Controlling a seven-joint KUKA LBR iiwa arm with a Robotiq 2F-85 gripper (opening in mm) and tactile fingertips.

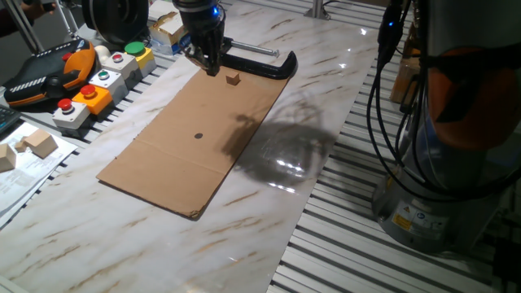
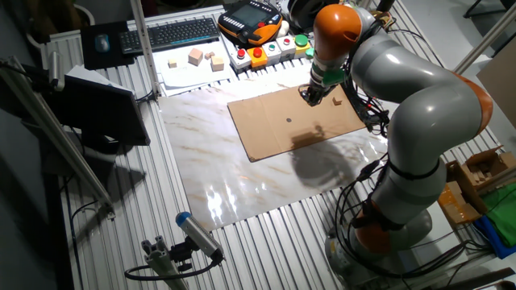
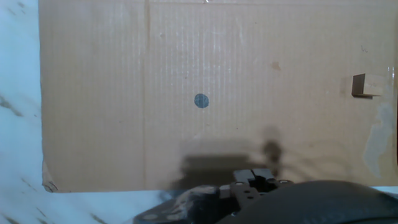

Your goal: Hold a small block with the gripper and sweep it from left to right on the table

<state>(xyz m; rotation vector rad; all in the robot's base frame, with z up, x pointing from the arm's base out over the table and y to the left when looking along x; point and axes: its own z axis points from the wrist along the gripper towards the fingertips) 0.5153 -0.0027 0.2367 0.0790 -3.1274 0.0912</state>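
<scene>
My gripper (image 1: pixel 213 67) hangs over the far edge of the cardboard sheet (image 1: pixel 195 138), fingers seemingly pressed together and holding nothing, though the view is dim. Just right of it, the small block (image 1: pixel 233 79) rests on the cardboard, near the black C-clamp (image 1: pixel 262 63).

We find the widest free room over the cardboard sheet (image 1: pixel 195 142) in the centre of one fixed view, flat but for a dark dot (image 1: pixel 198 136), and over the bare marble table (image 1: pixel 244 236) toward the lower centre. At the top centre the passage narrows: the black C-clamp (image 1: pixel 260 63) lies just behind the sheet's far edge, and the small block (image 1: pixel 233 78) stands on the sheet just right of the gripper (image 1: pixel 212 68). At the upper left the push-button boxes (image 1: pixel 102 85) and an orange-and-black pendant (image 1: pixel 53 72) line the table's edge, while cables (image 1: pixel 391 122) and the robot base (image 1: pixel 444 203) fill the right side.
</scene>
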